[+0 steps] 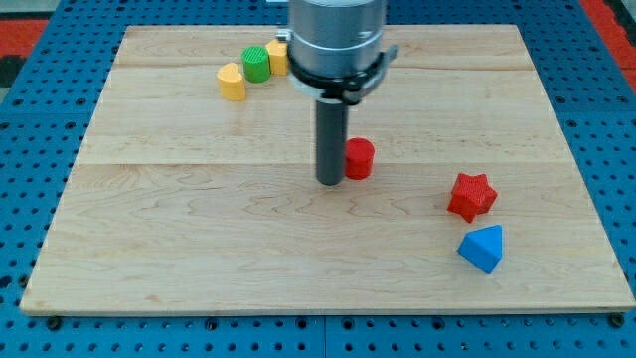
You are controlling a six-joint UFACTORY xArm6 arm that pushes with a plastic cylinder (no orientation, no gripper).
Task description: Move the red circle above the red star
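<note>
The red circle [360, 158] is a short red cylinder near the middle of the wooden board [199, 229]. My tip [330, 182] rests on the board right at the circle's left side, touching or nearly touching it. The red star [471, 195] lies to the right of the circle and a little lower in the view. The circle is left of the star and slightly higher in the view.
A blue triangular block [483, 248] lies just below the red star. At the view's top left, a yellow heart-like block [232, 82], a green round block [256, 63] and another yellow block [277, 57] cluster together. Blue pegboard surrounds the board.
</note>
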